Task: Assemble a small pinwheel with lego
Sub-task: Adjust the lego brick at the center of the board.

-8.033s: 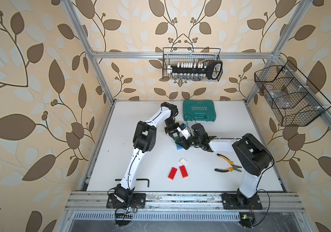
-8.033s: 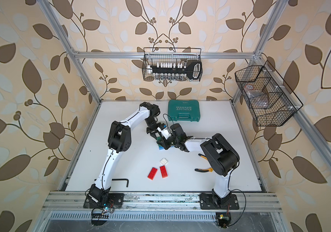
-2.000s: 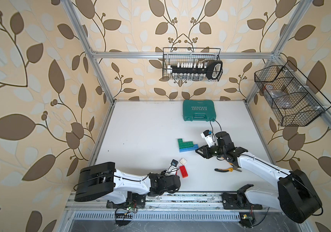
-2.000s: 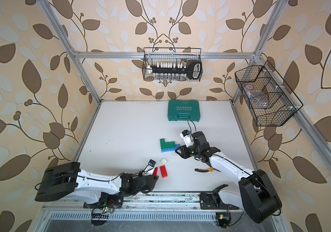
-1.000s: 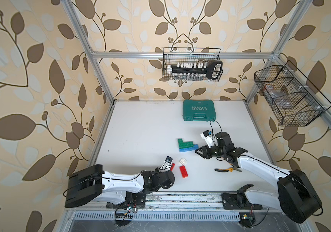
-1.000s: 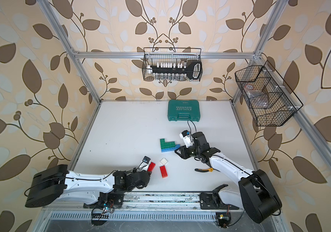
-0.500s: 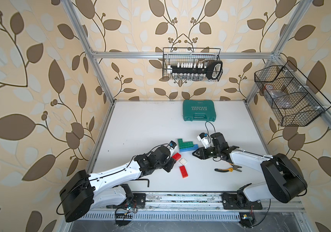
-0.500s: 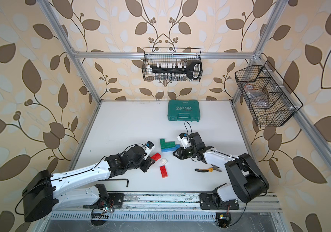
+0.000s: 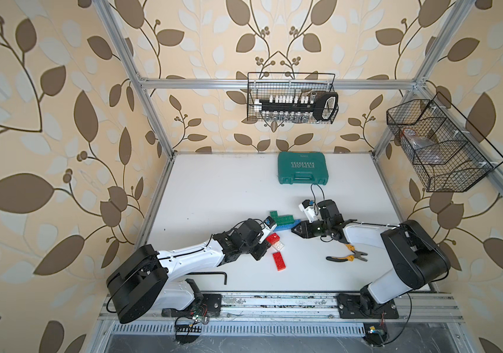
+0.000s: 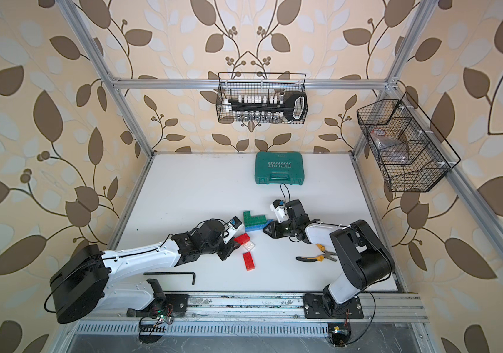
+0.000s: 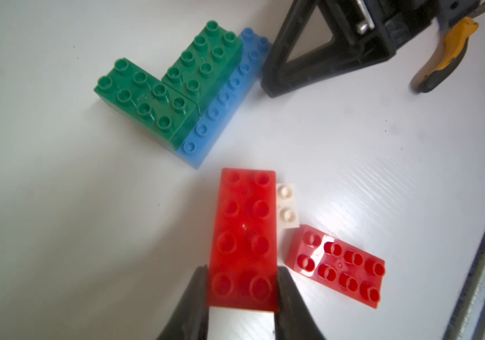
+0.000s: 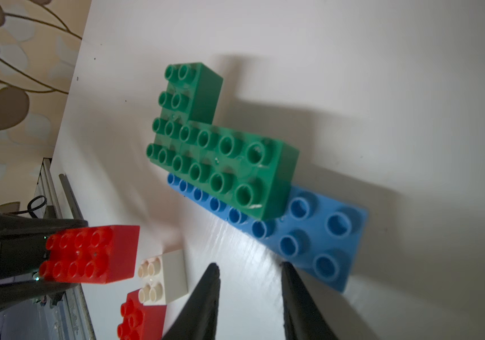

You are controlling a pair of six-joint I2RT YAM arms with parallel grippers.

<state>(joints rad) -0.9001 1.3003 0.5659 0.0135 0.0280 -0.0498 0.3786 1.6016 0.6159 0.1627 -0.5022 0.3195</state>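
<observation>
Red plastic fills the left gripper [image 11: 242,279]: its jaws are clamped on the long sides of a red brick [image 11: 244,229] at its near end, so the brick's long axis runs straight out ahead of the gripper. The half-built pinwheel [image 9: 280,218] lies on the bench [image 9: 213,189] between the two arms, just beyond the brick's free end and a little to one side. It is made of green bricks [image 11: 158,97] set in an L on top of blue bricks [image 11: 220,103].

As I judge it, the next move turns on that offset. The held brick points past the near corner of the blue row rather than over any studs, so it would need shifting across, and probably turning, before it is pressed down. The left arm is the one placed to do this.

A white brick [image 11: 287,206] sits on the bench right beside the held brick, with a second red brick [image 11: 335,268] next to it. The held brick appears to be lifted clear of them, though the wrist view does not settle it.

The right gripper [image 12: 250,270] has its jaws partly apart and holds nothing. Its tips are at the far blue end of the pinwheel, and I cannot tell whether one of them touches it.
</observation>
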